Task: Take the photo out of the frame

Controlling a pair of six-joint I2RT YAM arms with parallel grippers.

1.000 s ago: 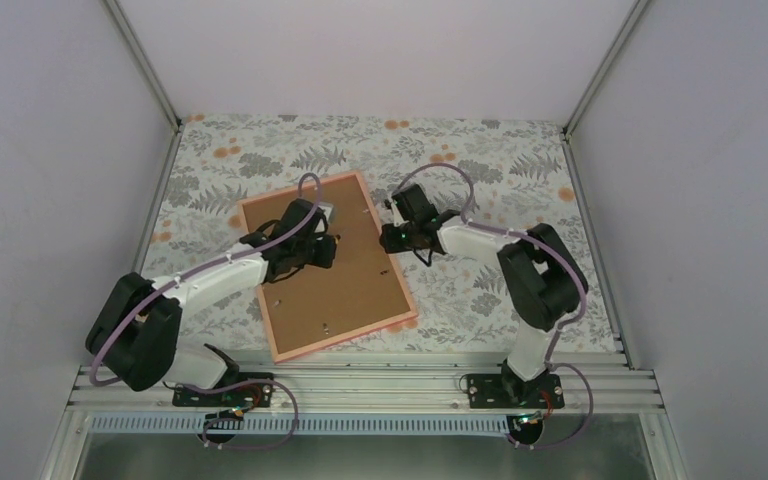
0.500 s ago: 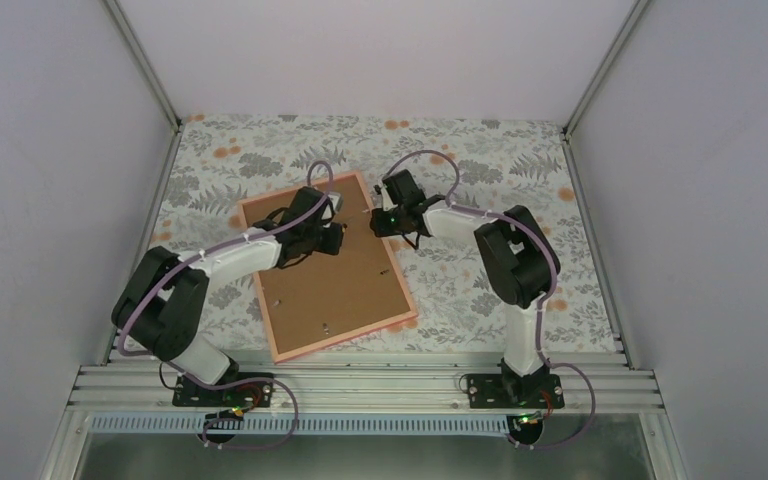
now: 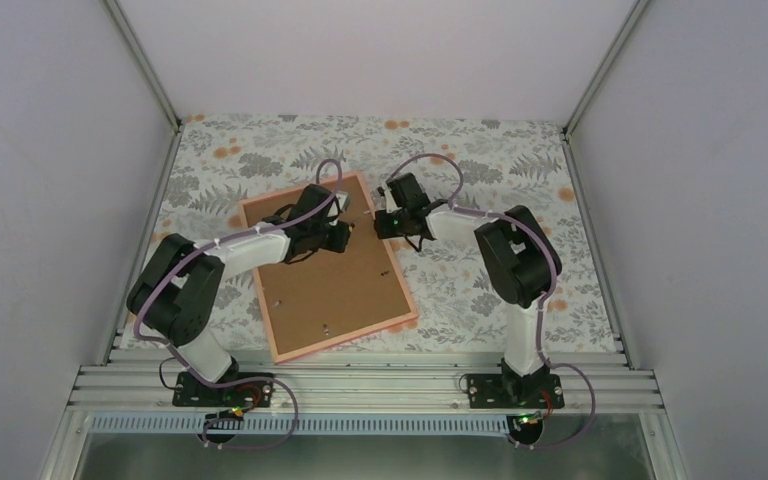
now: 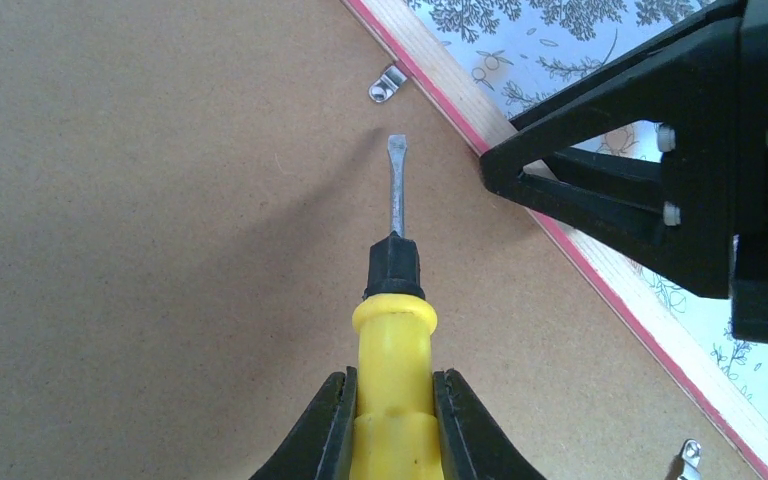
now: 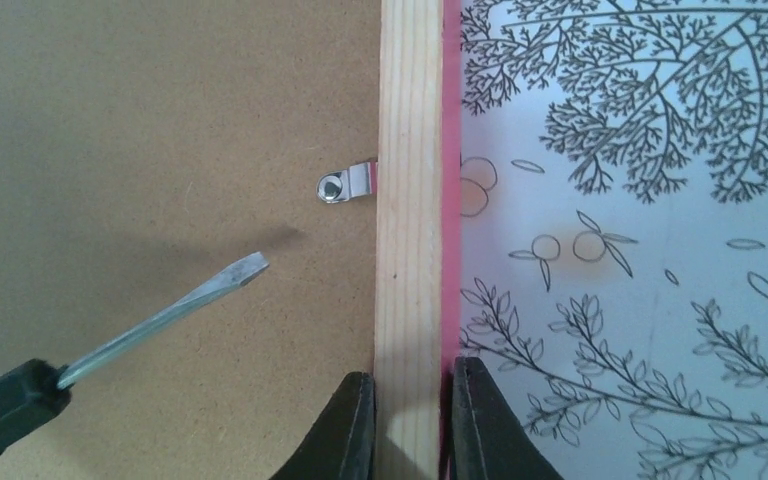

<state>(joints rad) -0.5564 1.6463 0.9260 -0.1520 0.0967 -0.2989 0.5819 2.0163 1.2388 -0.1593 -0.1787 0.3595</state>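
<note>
- My left tool (image 4: 393, 388) is clamped on a yellow-handled screwdriver (image 4: 396, 300) — its blade tip is just short of a metal clip (image 4: 388, 84).
- My right tool (image 5: 412, 382) pinches the wooden rail of the frame (image 5: 407, 200), near that clip.
- The frame lies back up near the middle of the desk (image 3: 520, 170), toward the left edge — the photo is hidden.

Bright, even light from overhead, no glare anywhere. The screwdriver (image 4: 394, 320) throws a soft, faint shadow across the brown board (image 4: 110, 250). Up close the frame (image 5: 407, 200) shows crisp wood grain; overhead view clean and sharp.
</note>
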